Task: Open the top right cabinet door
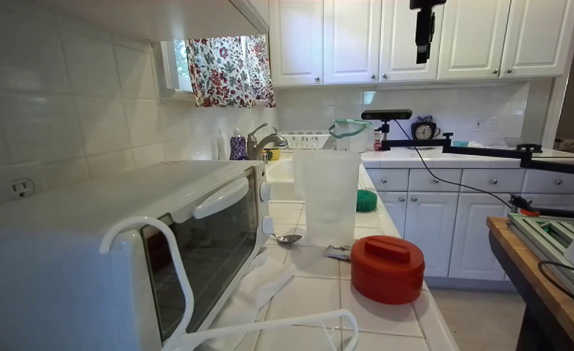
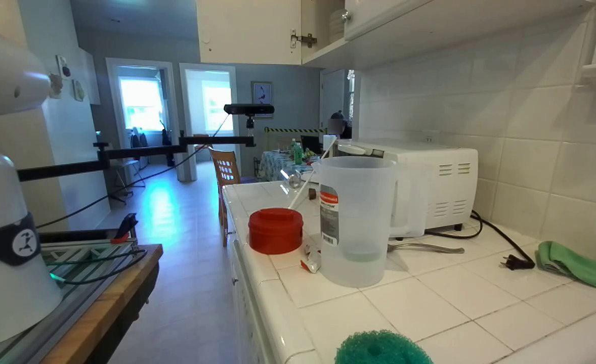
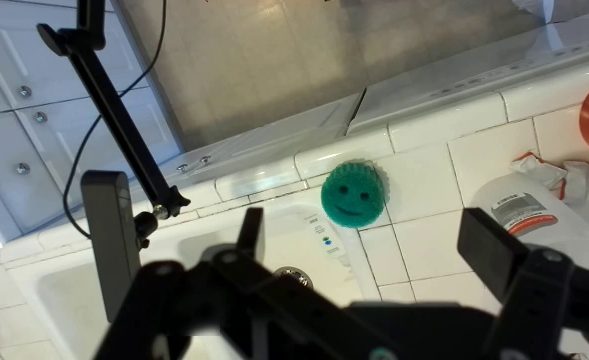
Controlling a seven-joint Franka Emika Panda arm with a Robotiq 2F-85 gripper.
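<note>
In an exterior view, we see the gripper (image 1: 424, 52) pointing straight down near the top of the view, in front of a row of white wall cabinets (image 1: 472, 39), their doors closed. Below, on a tiled counter (image 1: 311, 297), a white toaster oven (image 1: 72, 273) stands at left; a spoon (image 1: 288, 239) lies just beside it, and a frosted pitcher (image 1: 331, 200) stands upright behind a lidded red tub (image 1: 387, 278). A black camera (image 1: 387, 114) perches on a jointed stand (image 1: 482, 149).

In an exterior view, the top right cabinet door (image 2: 374, 11), as we read the scene, sits closed high over the counter, its round knob (image 2: 346, 15) at the left edge. Just left of it, another upper door (image 2: 250, 30) stands swung out on its hinge (image 2: 303, 39); we cannot be certain which of the two is meant. The robot's white base (image 2: 14, 298) rises at left, and a green cloth (image 2: 579, 265) lies by the tiled wall (image 2: 541, 156) at right, near a black plug (image 2: 518, 262).

In the wrist view, we look down past the jaws, which stand spread wide, the dark fingers (image 3: 492, 252) well apart above the counter and a white sink (image 3: 64, 295). A green sponge (image 3: 353, 195) with a smiling face rests at the sink's edge, and the red tub shows, cut off, at the right border.
</note>
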